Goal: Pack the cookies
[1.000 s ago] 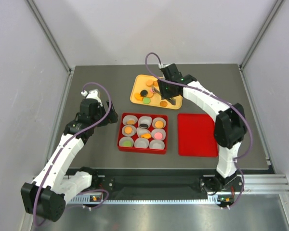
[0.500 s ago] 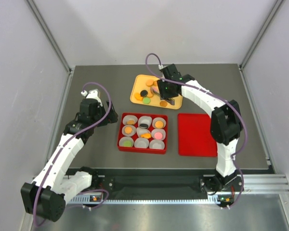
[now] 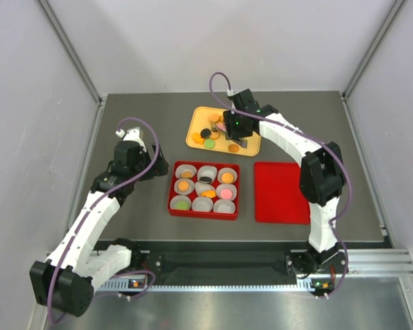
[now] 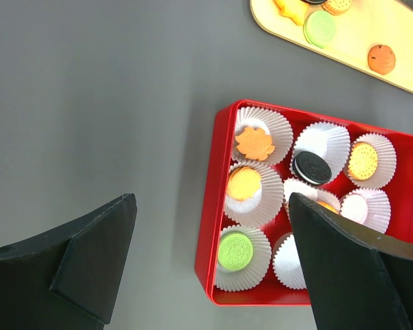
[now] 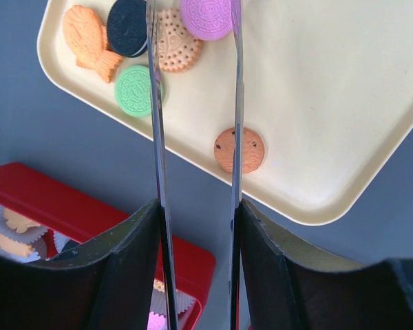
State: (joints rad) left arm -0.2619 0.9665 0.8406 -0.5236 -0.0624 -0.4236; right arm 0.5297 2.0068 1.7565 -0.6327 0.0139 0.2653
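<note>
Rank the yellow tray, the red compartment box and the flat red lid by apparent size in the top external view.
Largest: red box.
Then flat red lid and yellow tray: too alike to rank, and the tray is partly covered.

The red box (image 4: pixel 213 206) holds white pleated cups (image 4: pixel 330 141). Beyond the box, a pale yellow tray (image 5: pixel 344 103) bears a pink cookie (image 5: pixel 206 17), a black cookie (image 5: pixel 127 27), a green cookie (image 5: pixel 136 89), a dotted tan cookie (image 5: pixel 177 45) and a dark-speckled orange cookie (image 5: pixel 239 150). Right of the box lies a plain red lid (image 3: pixel 282 192) on the dark grey table (image 3: pixel 138 117).
</note>
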